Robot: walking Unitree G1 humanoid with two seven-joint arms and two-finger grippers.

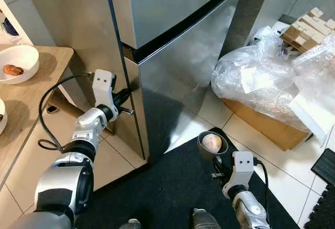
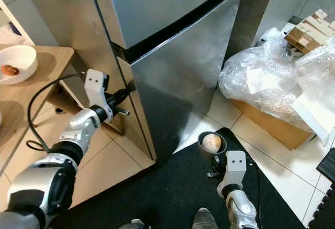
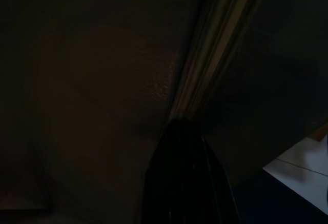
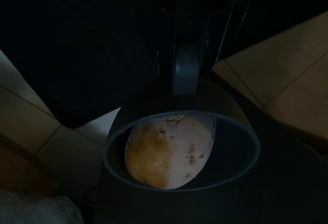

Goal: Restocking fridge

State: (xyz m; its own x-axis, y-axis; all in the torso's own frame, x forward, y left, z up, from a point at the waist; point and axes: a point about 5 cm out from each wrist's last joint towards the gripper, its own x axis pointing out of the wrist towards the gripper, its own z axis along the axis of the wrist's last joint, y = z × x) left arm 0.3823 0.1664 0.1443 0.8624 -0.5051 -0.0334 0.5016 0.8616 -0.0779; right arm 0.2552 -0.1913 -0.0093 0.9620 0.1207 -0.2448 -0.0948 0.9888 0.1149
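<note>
Left eye view: the left gripper [image 1: 125,101] presses its fingers, drawn close together, into the seam at the edge of the closed fridge [image 1: 178,45] door, beside the wooden table [image 1: 31,103]. Over on the right, the right gripper [image 1: 215,158] is clamped on a dark cup [image 1: 212,145] holding a pale round food item [image 4: 169,149], low above the black mat [image 1: 167,187].

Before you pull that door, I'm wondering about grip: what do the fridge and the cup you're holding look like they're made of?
The fridge door looks like brushed stainless steel: grey, with soft blurred reflections. The cup in the right gripper seems to be matte grey plastic or glazed ceramic; it is too dim to tell.
</note>
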